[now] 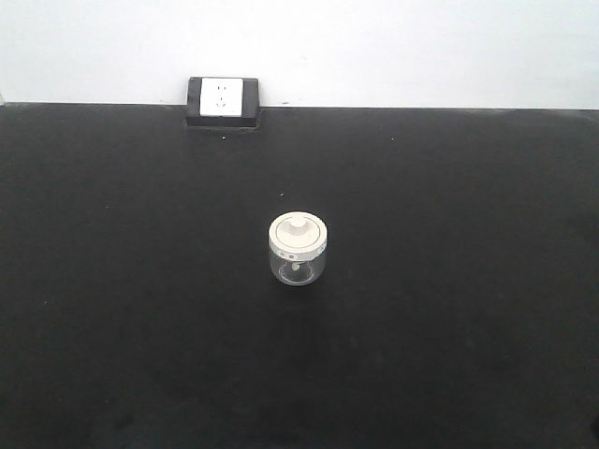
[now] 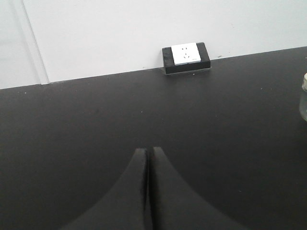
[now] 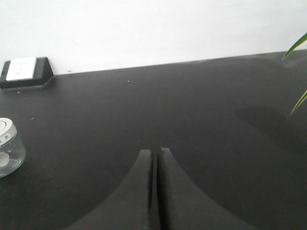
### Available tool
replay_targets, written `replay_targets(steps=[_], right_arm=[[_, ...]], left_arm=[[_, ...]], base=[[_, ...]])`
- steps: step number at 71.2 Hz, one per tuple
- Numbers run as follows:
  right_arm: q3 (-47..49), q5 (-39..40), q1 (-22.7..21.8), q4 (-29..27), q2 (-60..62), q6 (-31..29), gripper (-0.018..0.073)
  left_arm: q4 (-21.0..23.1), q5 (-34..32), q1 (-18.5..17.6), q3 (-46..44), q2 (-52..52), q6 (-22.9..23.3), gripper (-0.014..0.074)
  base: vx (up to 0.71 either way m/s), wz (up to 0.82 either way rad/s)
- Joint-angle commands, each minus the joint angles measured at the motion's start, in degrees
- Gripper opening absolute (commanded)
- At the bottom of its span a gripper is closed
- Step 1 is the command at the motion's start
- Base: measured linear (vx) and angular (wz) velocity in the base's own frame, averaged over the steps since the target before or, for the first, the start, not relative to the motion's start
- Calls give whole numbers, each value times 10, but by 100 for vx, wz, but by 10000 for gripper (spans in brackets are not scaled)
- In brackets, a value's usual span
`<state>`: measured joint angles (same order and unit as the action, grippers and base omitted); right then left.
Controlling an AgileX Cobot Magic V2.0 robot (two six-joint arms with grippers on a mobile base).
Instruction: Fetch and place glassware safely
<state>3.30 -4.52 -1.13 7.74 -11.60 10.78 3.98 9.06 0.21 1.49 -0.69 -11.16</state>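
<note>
Above the black table (image 1: 449,309), in the two wrist views, we saw both claws closed with nothing between them: the left gripper (image 2: 149,151) had its two dark fingers pressed together so that only a thin line stayed between them, and the right gripper (image 3: 155,152) looked the same, its fingers meeting along a narrow seam. Neither claw touched any object. The glass jar (image 1: 298,250) stood upright near the middle of the table, alone, with its cream-white lid (image 1: 298,230) on and a round knob in the centre of the lid; small marks went around the lid rim, and something pale was seen through the clear glass. From the right wrist the jar was at the far left edge of the picture, well apart from the fingers; from the left wrist only a small part of it showed at the right edge. The table surface was matt black and met a plain white wall (image 1: 393,47) at the back. A white power socket (image 1: 222,96) in a black housing sat at this back edge. In the right wrist view some green leaves (image 3: 297,72) came in from the right side. Both arms were low over the table, pointing towards the wall, and we saw no arm in the front view.
</note>
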Motion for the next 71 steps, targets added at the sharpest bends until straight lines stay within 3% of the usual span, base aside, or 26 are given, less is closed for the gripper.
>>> replay_targets(steps=[1,7,21,71], right_arm=[[-25,77,-4,0,25,-6,-3],[-61,100,-4,0,57,-6,-3],[-60,45,-4,4,132,-11,-3],[-60,40,-3,2,129,-11,-3]], left_arm=[[2,-41,0,18,-7,3,1],[2,-41,0,18,-7,3,1],[2,-40,0,18,-7,3,1],[2,-39,0,18,-7,3,1]], base=[[0,0],[0,0],[0,0],[0,0]])
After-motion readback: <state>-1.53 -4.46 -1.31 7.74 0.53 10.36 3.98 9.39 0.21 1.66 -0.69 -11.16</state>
